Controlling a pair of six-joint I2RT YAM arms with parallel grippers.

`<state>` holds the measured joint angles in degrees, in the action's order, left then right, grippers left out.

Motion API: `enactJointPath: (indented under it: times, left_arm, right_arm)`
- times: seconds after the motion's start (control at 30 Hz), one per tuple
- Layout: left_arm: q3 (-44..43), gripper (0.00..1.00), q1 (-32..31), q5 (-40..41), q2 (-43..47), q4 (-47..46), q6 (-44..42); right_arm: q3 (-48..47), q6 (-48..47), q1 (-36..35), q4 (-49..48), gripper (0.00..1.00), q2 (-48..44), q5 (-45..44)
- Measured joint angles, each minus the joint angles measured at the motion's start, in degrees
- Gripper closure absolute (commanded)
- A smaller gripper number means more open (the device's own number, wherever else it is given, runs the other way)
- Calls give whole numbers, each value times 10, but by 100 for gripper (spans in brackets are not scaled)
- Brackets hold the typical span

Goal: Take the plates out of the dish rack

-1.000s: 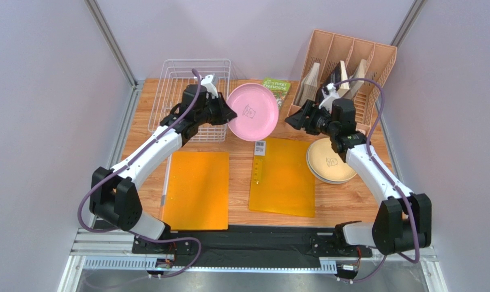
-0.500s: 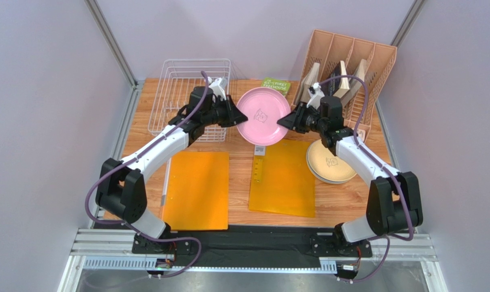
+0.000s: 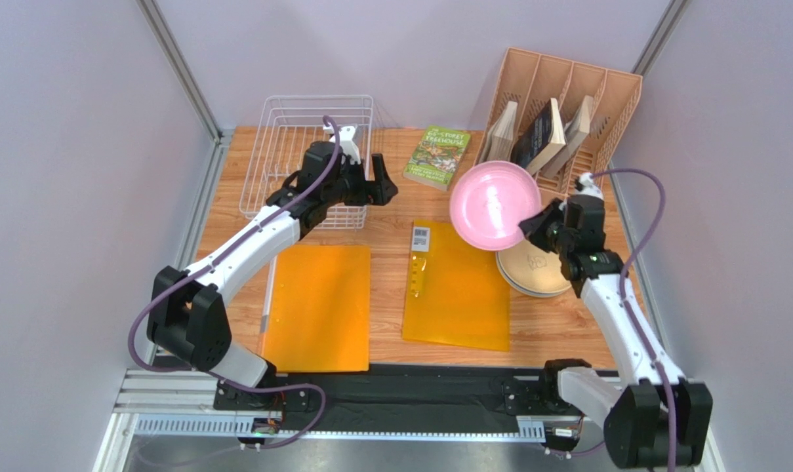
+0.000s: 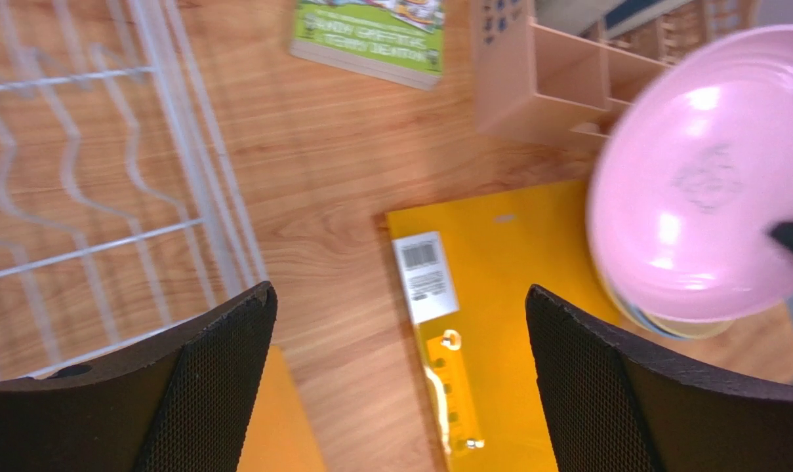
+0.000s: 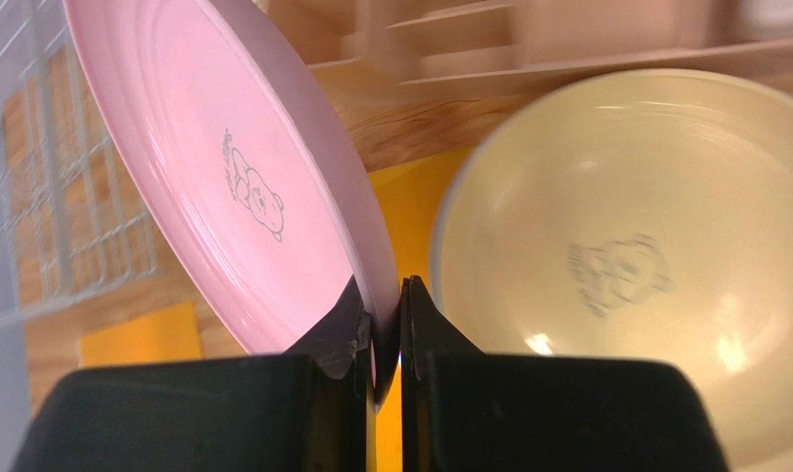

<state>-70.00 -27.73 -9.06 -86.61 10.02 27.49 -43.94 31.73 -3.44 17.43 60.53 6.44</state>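
Plates, status: the pink plate (image 3: 491, 202) is off the table (image 3: 386, 295), tilted moderately, face up, and held in the air just above and beside the cream-yellow plate (image 3: 540, 270), which lies flat at the right. At least one further plate lies under the cream-yellow one. The dish rack (image 3: 316, 98) stands at the far left; no plate is visible in it from the top view.

Right pincer (image 5: 385, 295): clenched on the pink plate's lower rim, one finger on each face, the bite shallow.

Left pincer (image 4: 398, 295): released, jaws wide apart, holding nothing, hovering just beside the rack's near right corner.

Handling assessment: the plate appears rigid and light, with a smooth glossy face. Held only by a thin rim, it is likely to pivot or slip between the pads if swung sharply. The rim is the only practical hold; a deeper bite past the lip would be more secure. It should be levelled and lowered gently onto the cream-yellow plate, since a drop could chip either one.
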Motion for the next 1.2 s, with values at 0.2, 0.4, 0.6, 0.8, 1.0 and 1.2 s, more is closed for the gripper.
enactJointPath:
  times: [0.2,0.4,0.6,0.8,1.0,1.2]
  left_arm:
    - [7,0,1,149,40,26,-84]
    - [25,0,1,290,84,26,-156]
    - [45,0,1,323,97,23,-175]
    - [48,0,1,329,97,24,-176]
    - [49,0,1,334,97,24,-175]
    - [49,0,1,332,97,24,-174]
  right_arm:
    - [22,35,42,124,100,-112,-127]
    - [51,70,62,207,100,-160,-218]
    - [76,90,66,227,100,-156,-241]
    - [89,101,68,218,75,-156,-236]
    - [92,103,68,196,46,-147,-214]
    - [93,85,69,178,35,-141,-185]
